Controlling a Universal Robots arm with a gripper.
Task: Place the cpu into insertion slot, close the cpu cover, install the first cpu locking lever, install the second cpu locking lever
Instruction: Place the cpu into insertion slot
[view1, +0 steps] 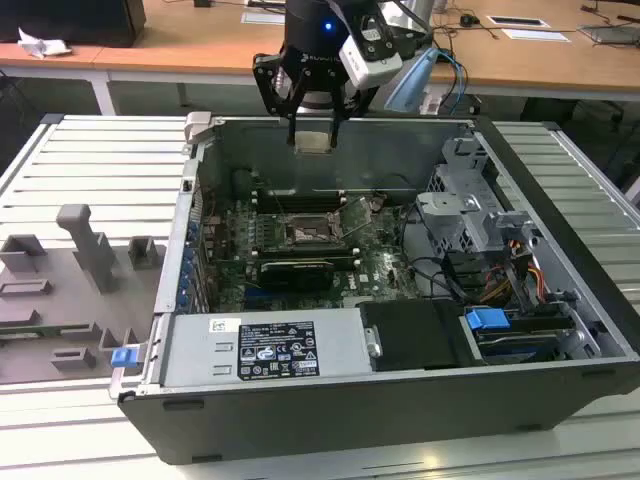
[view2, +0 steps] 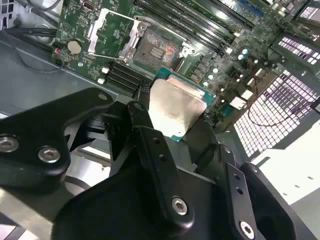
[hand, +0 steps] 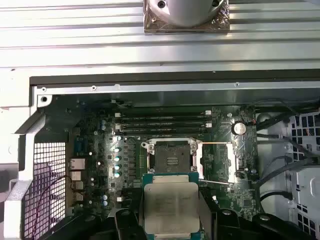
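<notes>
My gripper (view1: 314, 140) hangs above the motherboard in the open computer case, shut on the cpu (view1: 314, 143). Both wrist views show the cpu's silver-beige face (view2: 175, 107) (hand: 171, 207) clamped by its edges between the black fingers (view2: 141, 112). The insertion slot (view1: 304, 233) (view2: 158, 50) (hand: 172, 159) lies open on the green motherboard, below and ahead of the chip, its contact field bare. Beside it the cpu cover (view2: 112, 34) (hand: 216, 162) is swung back off the slot. Two thin lever rods (hand: 215, 145) stick out along the cover.
Long black memory slots (hand: 165, 122) run beside the socket. The case holds a power supply (view1: 262, 350) in front and a drive cage (view1: 470, 205) with cables on the exterior view's right. A grey fixture tray (view1: 75, 285) lies at the exterior view's left.
</notes>
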